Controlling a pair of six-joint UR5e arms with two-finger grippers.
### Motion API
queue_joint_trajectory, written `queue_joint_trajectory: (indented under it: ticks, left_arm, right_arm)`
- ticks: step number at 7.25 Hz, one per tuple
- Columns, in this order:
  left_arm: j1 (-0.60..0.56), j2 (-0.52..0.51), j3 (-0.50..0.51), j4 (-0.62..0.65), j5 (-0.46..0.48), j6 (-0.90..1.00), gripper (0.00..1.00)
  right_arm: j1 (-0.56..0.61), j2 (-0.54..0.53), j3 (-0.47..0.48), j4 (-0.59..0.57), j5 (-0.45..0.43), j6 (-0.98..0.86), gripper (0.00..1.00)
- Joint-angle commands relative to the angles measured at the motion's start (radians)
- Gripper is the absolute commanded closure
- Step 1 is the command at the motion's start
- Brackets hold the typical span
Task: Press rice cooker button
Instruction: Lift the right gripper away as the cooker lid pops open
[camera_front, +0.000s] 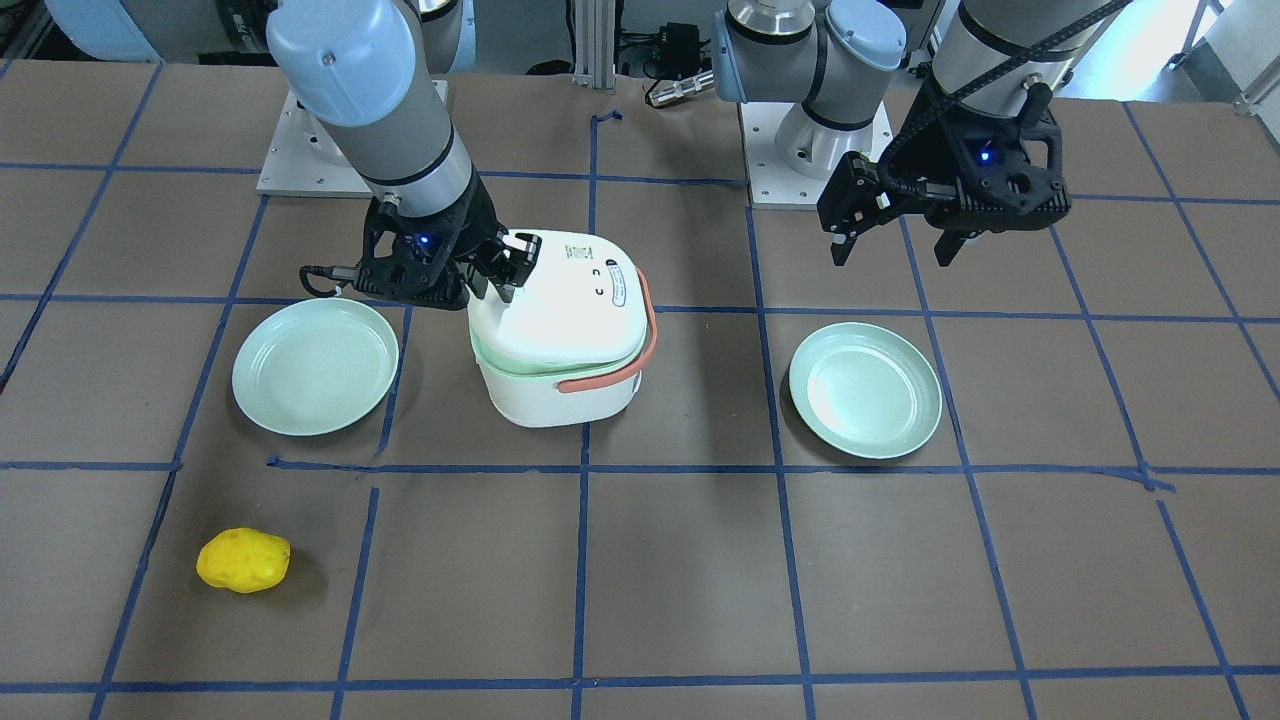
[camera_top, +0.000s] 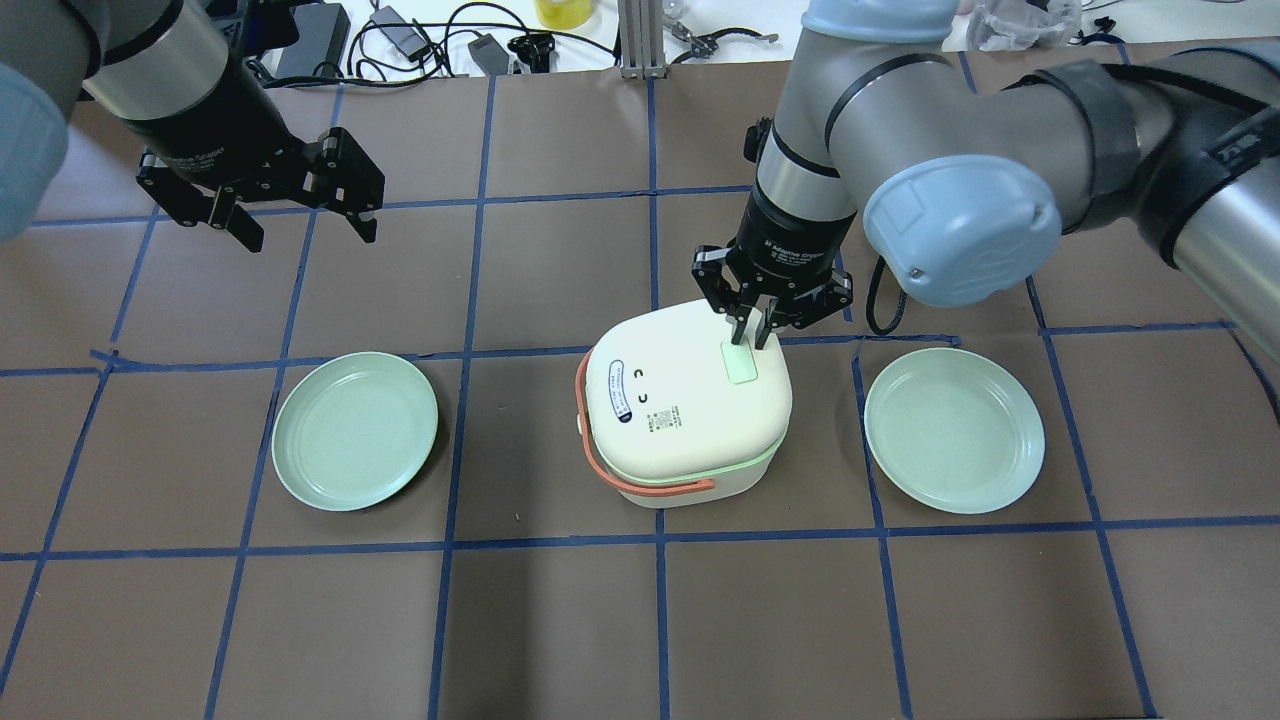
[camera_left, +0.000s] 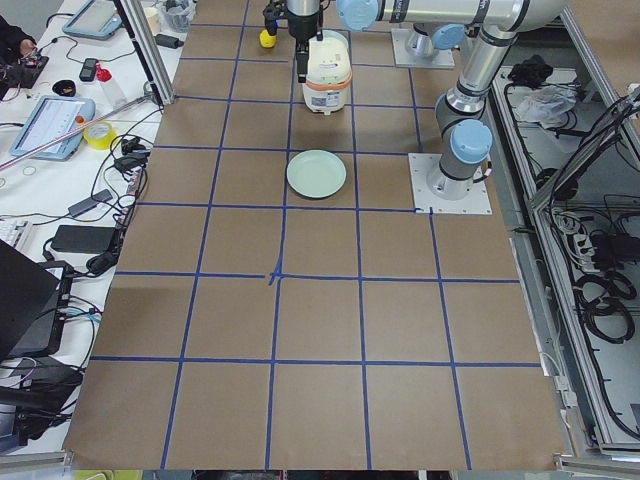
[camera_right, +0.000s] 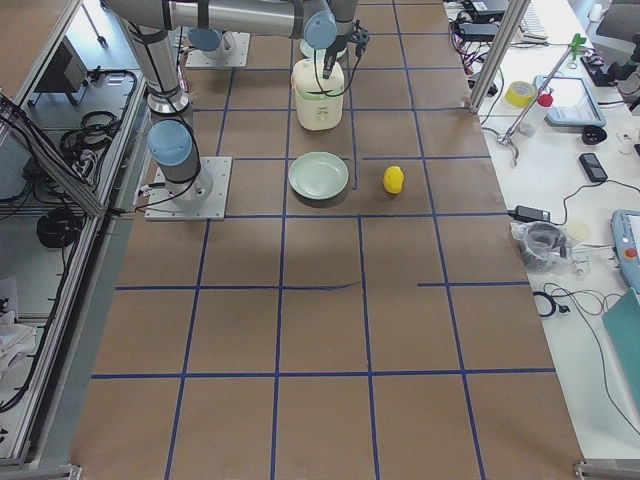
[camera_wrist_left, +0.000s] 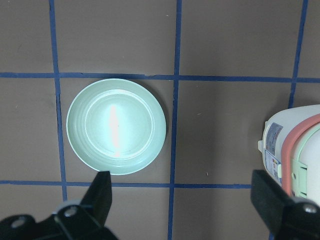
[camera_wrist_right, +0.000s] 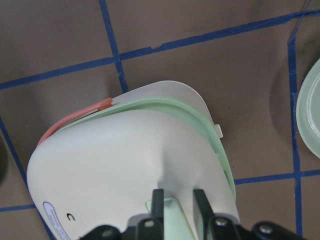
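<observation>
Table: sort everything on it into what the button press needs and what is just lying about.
Job: rice cooker; its pale green button; right tool at that button.
Lying about: left green plate; right green plate; yellow lump; left tool, idle.

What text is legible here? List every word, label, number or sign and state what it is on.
No text reads clearly.
Oval label on the rice cooker lid: print too small.
Two dark marks beside it: like "C C", uncertain.
Square sticker: blurred.
White lettering above the right end effector and left end effector: too blurred.
</observation>
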Motion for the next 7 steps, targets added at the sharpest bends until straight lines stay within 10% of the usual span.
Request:
queue_joint_trajectory:
  ticks: [1, 7]
  left_arm:
    - [0.000, 0.000, 0.000, 0.000, 0.000, 0.000, 0.00]
    - [0.000, 0.000, 0.000, 0.000, 0.000, 0.000, 0.00]
  right_arm:
    - [-0.004, -0.007, -0.105, 0.035, -0.016, 0.092, 0.00]
    - [-0.107, -0.022, -0.141, 0.085, -0.172, -0.237, 0.00]
